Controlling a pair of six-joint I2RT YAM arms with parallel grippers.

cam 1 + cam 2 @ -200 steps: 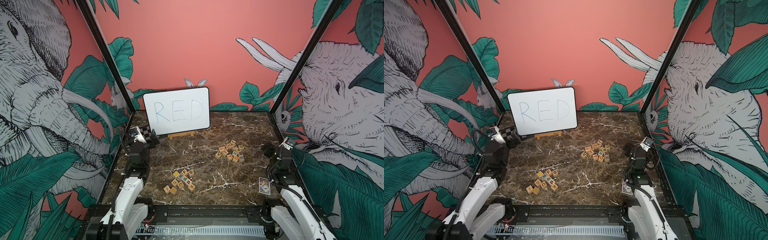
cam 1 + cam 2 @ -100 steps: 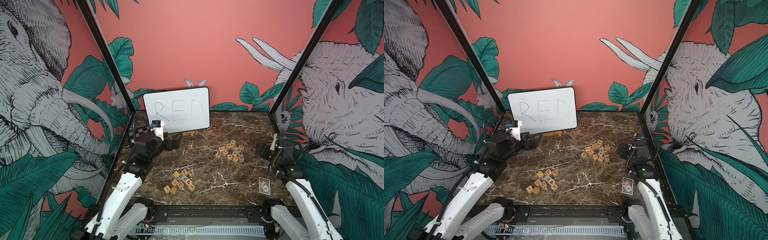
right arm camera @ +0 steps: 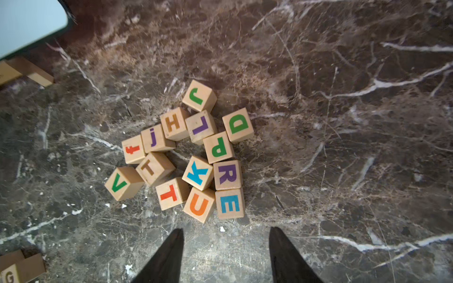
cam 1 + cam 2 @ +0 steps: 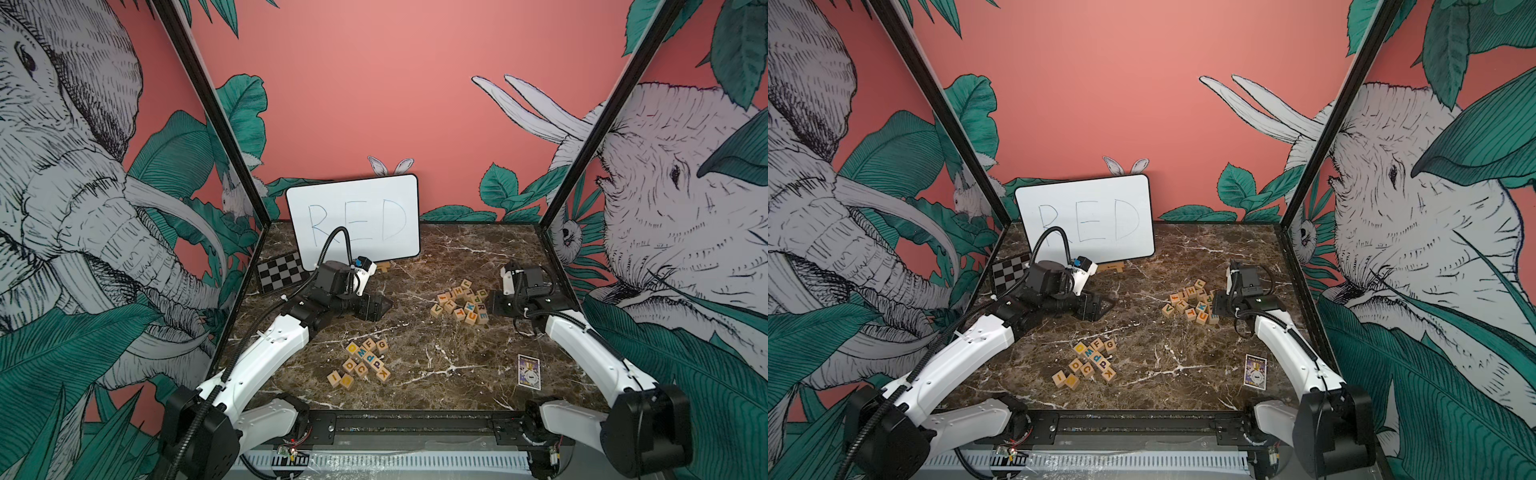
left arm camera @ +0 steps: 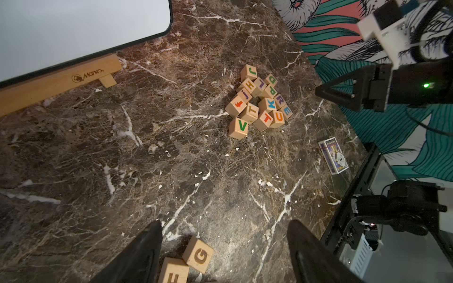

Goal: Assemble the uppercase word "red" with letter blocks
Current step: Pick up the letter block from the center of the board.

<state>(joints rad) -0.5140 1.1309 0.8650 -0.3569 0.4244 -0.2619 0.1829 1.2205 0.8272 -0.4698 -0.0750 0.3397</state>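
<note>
At the table's (image 4: 436, 374) two o'clock, R block (image 3: 228, 174), E block (image 3: 230, 203) and D block (image 3: 238, 125) lie unassembled; left gripper (image 5: 224, 224) and right gripper (image 3: 226, 230) gape empty.

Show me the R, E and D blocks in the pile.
R block (image 3: 227, 174), right wrist view, middle of lettered face.
E block (image 3: 230, 203), right wrist view, middle of lettered face.
D block (image 3: 238, 125), right wrist view, middle of lettered face.

The left arm (image 4: 270, 345) and right arm (image 4: 582, 349) wore white shells, black joints and ribbed black cables (image 4: 189, 432). The left gripper (image 5: 224, 221) and right gripper (image 3: 226, 229) had tapered black fingers (image 3: 166, 257).
</note>
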